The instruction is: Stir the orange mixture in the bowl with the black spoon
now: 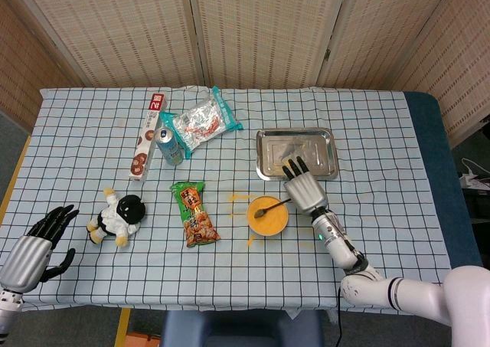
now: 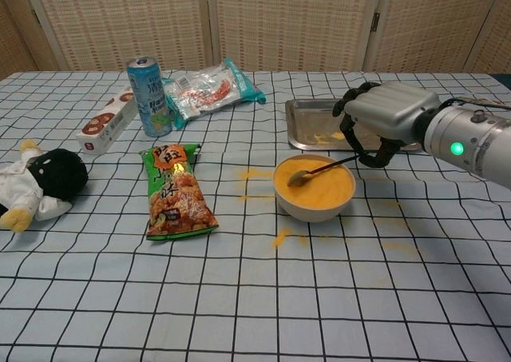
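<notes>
A cream bowl (image 2: 314, 206) (image 1: 269, 216) of orange mixture stands near the table's middle. My right hand (image 2: 382, 121) (image 1: 303, 188) hovers just right of and behind the bowl and grips the handle of the black spoon (image 2: 321, 169) (image 1: 268, 207). The spoon slants down to the left, its coated tip lying on the mixture's far left part. My left hand (image 1: 40, 243) hovers open at the table's near left corner, seen only in the head view, holding nothing.
A steel tray (image 2: 307, 126) (image 1: 296, 152) lies right behind my right hand. Orange spills (image 2: 254, 174) dot the cloth around the bowl. A green snack bag (image 2: 175, 190), blue can (image 2: 148, 97), plush toy (image 2: 41, 182), biscuit box (image 2: 105, 120) and clear packet (image 2: 211, 86) lie to the left.
</notes>
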Controlling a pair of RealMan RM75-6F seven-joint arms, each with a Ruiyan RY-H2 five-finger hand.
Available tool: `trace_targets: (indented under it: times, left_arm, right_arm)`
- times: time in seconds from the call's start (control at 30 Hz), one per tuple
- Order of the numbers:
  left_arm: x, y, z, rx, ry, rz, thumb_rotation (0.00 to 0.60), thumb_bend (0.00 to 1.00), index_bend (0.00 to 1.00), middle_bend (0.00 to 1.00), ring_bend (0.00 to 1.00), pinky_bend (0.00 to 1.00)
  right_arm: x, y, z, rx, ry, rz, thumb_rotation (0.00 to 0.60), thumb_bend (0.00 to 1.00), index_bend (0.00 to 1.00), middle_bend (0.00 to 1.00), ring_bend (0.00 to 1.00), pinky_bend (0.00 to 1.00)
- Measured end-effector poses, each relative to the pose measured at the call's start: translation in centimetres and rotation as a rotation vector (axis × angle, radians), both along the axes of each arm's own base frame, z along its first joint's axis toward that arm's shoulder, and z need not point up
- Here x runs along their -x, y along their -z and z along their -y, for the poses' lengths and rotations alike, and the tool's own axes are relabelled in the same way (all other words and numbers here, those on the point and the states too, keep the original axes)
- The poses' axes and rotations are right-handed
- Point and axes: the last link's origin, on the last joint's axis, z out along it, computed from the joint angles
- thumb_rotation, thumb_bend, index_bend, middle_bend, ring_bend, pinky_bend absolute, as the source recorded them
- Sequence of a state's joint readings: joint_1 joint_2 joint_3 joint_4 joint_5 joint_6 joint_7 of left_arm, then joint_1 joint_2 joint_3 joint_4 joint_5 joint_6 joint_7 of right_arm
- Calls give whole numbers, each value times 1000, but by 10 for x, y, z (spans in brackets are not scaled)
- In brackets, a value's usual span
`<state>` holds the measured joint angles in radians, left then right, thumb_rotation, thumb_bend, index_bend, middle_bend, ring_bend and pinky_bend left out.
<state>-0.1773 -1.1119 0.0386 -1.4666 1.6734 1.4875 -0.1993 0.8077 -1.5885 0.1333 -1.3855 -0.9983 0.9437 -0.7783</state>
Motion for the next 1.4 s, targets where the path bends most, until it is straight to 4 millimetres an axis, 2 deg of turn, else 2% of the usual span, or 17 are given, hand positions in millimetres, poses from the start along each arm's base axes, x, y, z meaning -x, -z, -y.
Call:
trace_targets:
  times: [0.23, 0.4, 0.63, 0.83, 0.97, 1.2, 1.4]
  left_arm:
    - [-1, 1, 2, 3, 5, -5, 600, 487, 0, 0, 0, 191]
    - [-2, 2, 1, 4, 7, -5, 600, 486, 0, 0, 0, 191]
    - [-2, 2, -2, 7, 5, -3, 600, 486, 0, 0, 0, 192]
    - [0, 2, -4, 9, -4, -2, 600, 486, 0, 0, 0, 192]
    - [1, 1, -5, 6, -8, -2, 600, 487, 0, 0, 0, 192]
    - [0, 2, -4, 9, -2, -2, 600, 487, 0, 0, 0, 192]
    - [-1, 2, -2, 8, 3, -4, 600, 487, 0, 0, 0, 192]
  right_arm:
    - [3, -21, -12, -26, 47, 43, 600, 544, 863, 131, 0, 49]
    - [4, -29, -9, 37, 59, 97, 600, 544, 866, 131, 0, 79]
    - [1, -13, 1, 55, 56, 127, 600, 544, 861, 131, 0, 92]
    - [-6, 9, 10, 32, 32, 71, 600, 544, 860, 131, 0, 92]
    - [-7, 17, 9, 14, 28, 33, 600, 544, 860, 131, 0, 92]
    - [-4, 11, 0, -13, 43, 19, 600, 543, 860, 131, 0, 92]
    - [-3, -7, -7, 5, 43, 10, 600, 544, 860, 131, 0, 92]
